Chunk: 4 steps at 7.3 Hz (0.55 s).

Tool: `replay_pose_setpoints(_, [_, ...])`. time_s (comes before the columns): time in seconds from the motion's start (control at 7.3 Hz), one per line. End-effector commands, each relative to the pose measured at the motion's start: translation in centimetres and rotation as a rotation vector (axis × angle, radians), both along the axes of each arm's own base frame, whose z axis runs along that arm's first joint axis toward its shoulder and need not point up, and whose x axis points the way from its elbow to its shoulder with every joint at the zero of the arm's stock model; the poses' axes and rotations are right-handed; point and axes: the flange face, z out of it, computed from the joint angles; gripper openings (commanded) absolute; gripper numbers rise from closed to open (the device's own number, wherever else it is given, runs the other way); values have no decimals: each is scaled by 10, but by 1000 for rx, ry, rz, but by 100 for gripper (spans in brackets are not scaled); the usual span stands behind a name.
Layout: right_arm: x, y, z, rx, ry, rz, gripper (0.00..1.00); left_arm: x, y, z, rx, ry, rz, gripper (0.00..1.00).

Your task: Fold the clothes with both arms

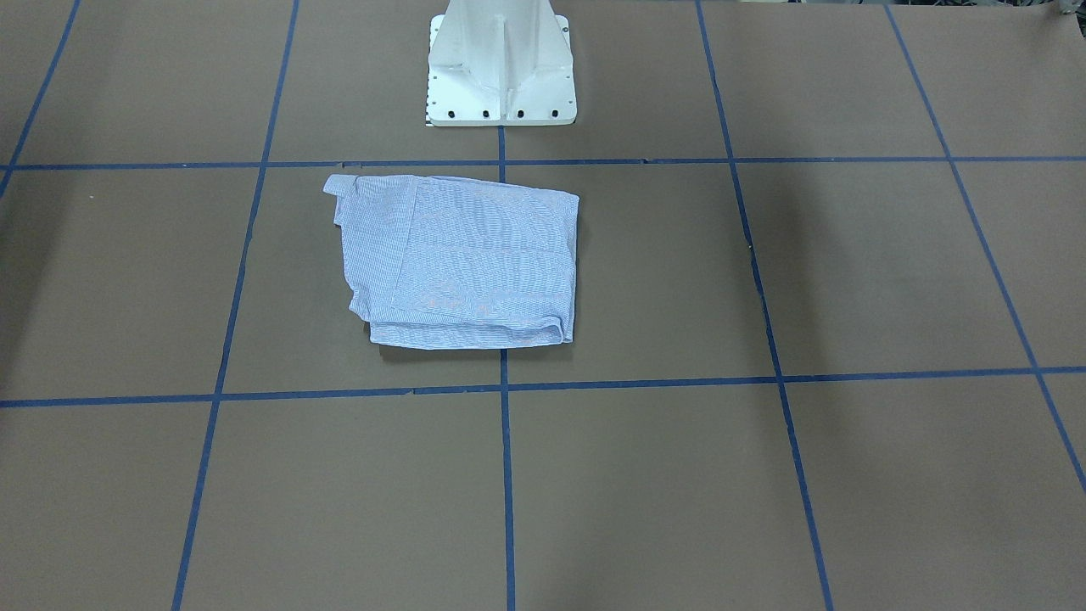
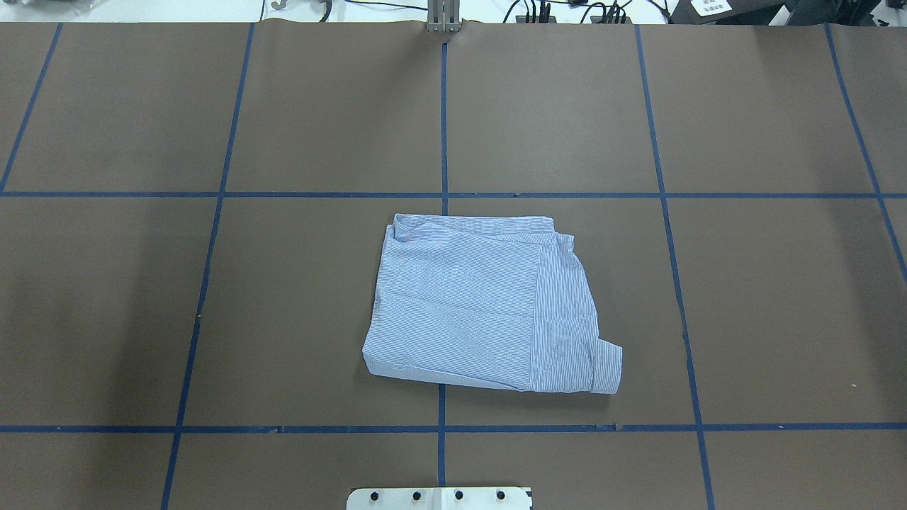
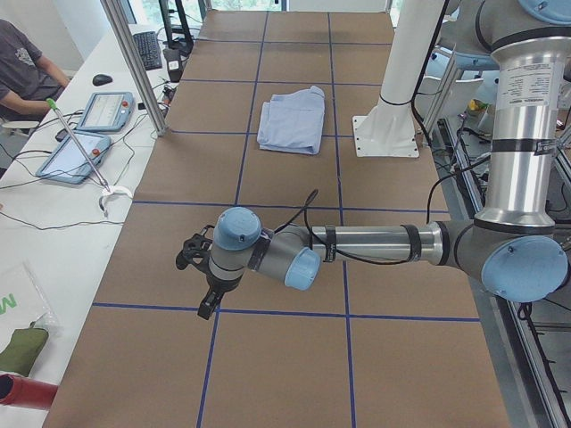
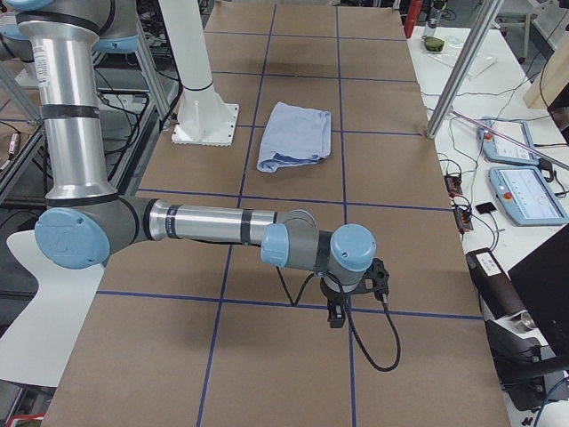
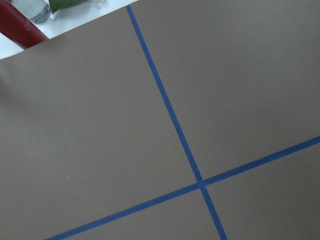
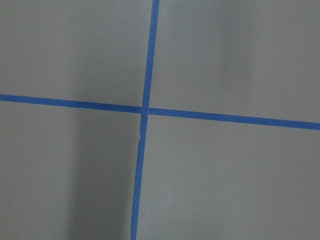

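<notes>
- Your table (image 2: pixel 779 283): brown, blue tape grid.
- L arm (image 3: pixel 375 245), R arm (image 4: pixel 204 222): stretched low, each well out to one side of pedestal (image 1: pixel 501 68).
- Shirt (image 2: pixel 482 304): folded flat, just in front of pedestal.
- L gripper (image 3: pixel 207 308), R gripper (image 4: pixel 336 316): over bare table; can't tell if wide or closed.

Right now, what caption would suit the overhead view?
Folded blue-striped shirt lying near the middle of a brown table gridded with blue tape.

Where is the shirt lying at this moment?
In the overhead view the folded shirt lies at the middle of the table, just ahead of the white pedestal base, straddling the central blue tape line and mostly on the robot's right.
</notes>
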Motion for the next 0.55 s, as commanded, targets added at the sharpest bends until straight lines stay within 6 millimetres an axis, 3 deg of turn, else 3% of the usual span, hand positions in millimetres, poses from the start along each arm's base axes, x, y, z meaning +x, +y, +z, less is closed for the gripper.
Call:
replay_pose_setpoints(0.0, [3, 6, 3, -12, -5, 14, 100, 0, 14, 9, -74, 1, -4, 100])
replay_pose_setpoints(0.41, [3, 5, -1, -15, -6, 24, 100, 2, 21, -21, -234, 10, 0, 100])
